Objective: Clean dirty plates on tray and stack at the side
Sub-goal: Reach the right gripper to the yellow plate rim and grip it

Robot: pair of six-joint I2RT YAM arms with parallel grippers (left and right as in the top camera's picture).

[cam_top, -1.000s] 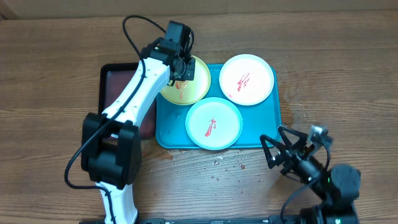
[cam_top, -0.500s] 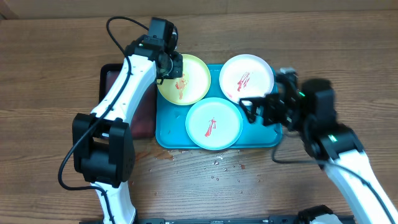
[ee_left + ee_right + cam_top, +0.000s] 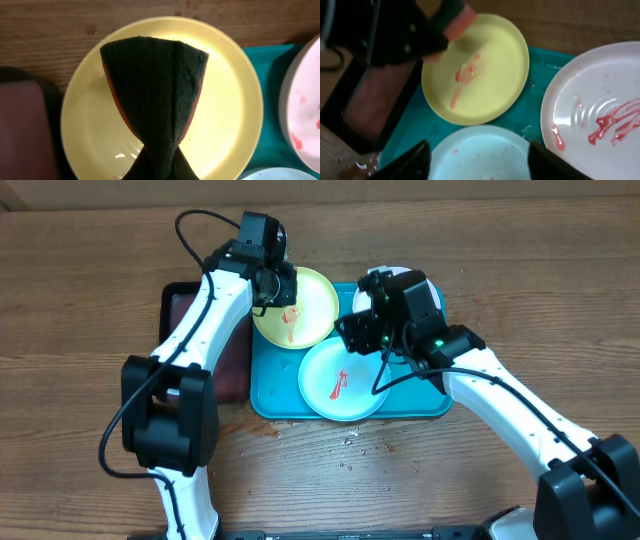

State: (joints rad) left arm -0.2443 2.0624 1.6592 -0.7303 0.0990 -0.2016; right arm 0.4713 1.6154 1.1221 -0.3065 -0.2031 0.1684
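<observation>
The yellow-green plate (image 3: 312,298) is seated at the far left corner of the turquoise tray (image 3: 268,398), its rim lapping over the tray's edge, and a red smear (image 3: 462,80) is seen across its middle. A folded sponge (image 3: 155,95) is pinched in the left hand (image 3: 272,285) over the plate's far left part, short of the smear; contact cannot be told. The pad should be pressed flat and drawn rightward and nearer through the red, lightly, since the overhanging plate could be tipped. The right hand (image 3: 352,338), partly open and empty, is hung between the white plate (image 3: 600,110) and the mint plate (image 3: 345,395); the yellow rim might be steadied by it.
</observation>
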